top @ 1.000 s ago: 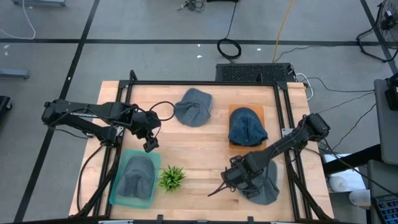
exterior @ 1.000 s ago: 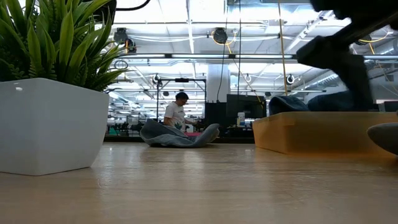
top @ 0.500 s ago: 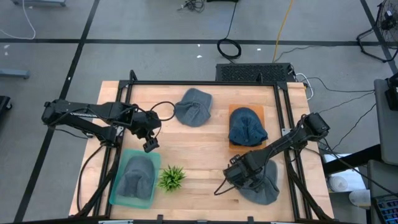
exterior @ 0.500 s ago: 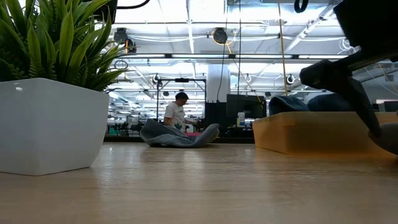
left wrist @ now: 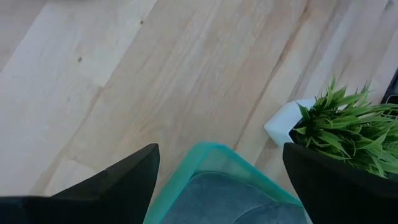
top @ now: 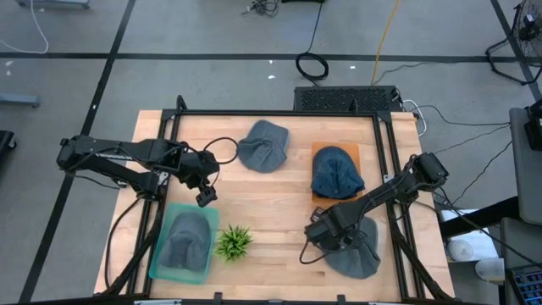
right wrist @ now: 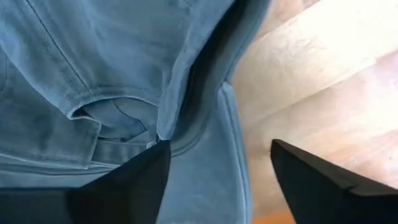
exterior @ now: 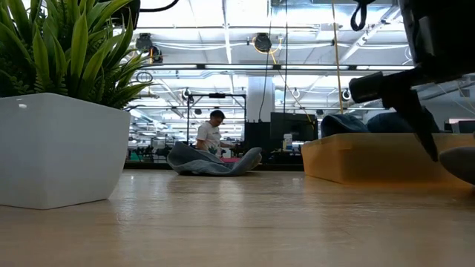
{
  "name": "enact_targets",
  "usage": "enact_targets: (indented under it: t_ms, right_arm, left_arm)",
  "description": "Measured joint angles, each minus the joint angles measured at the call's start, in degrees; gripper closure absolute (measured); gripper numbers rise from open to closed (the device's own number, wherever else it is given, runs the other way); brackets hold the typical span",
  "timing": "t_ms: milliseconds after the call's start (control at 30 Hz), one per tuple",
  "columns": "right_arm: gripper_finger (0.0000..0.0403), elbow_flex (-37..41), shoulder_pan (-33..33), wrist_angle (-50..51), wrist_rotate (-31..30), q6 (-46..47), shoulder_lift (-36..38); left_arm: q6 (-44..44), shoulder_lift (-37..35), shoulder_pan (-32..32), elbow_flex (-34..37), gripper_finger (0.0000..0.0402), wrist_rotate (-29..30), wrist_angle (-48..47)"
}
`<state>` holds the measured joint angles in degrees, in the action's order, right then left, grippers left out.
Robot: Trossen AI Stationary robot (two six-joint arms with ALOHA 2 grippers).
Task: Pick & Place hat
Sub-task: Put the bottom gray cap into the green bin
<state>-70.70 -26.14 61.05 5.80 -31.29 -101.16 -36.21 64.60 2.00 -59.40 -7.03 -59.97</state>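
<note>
Several blue-grey hats show in the high view. One lies flat at the table's near right (top: 360, 252). Another sits on a brown box (top: 336, 174), one lies near the far edge (top: 264, 144), and one rests in a teal bin (top: 186, 241). My right gripper (top: 315, 244) is open over the near-right hat's left edge (right wrist: 205, 93). One finger stands over the cloth, the other over bare wood. In the low view its fingertip (exterior: 429, 152) hangs just above that hat (exterior: 460, 163). My left gripper (top: 206, 197) waits open above the bin's far rim (left wrist: 199, 155).
A small potted plant (top: 234, 242) stands between the teal bin and my right gripper. It fills the low view's left (exterior: 59, 141). The brown box (exterior: 371, 157) sits just beyond the near-right hat. Bare wood lies in the table's middle (top: 262, 199). A person stands far behind the table.
My right gripper has shifted a little toward the table's right and far side over the near-right hat. In the low view its finger has turned and come down slightly. It has begun to close, and the hat has not moved.
</note>
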Motion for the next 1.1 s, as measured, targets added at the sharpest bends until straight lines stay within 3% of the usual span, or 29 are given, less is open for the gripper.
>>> enact_targets:
  t_ms: [267, 533, 933, 1100]
  right_arm:
    - [0.0241, 5.9, 0.2, -2.4, 0.1, 0.9, 0.0]
    - [0.0388, 5.5, 0.4, -1.4, -0.8, 1.7, 0.1]
    - [0.0401, -1.9, 0.5, 1.3, -2.1, 10.0, 1.7]
    - [0.0402, -4.0, 0.5, -4.8, -9.3, 20.1, 6.1]
  left_arm:
    - [-0.1, 0.0, 0.0, 0.0, 0.0053, 0.0, 0.0]
    - [0.3, 0.0, 0.0, 0.0, 0.0053, 0.1, 0.0]
    - [-0.6, 0.0, -0.1, 0.0, 0.0053, 3.0, 0.0]
    - [2.5, 0.0, -0.1, 0.0, 0.0053, 3.8, 0.0]
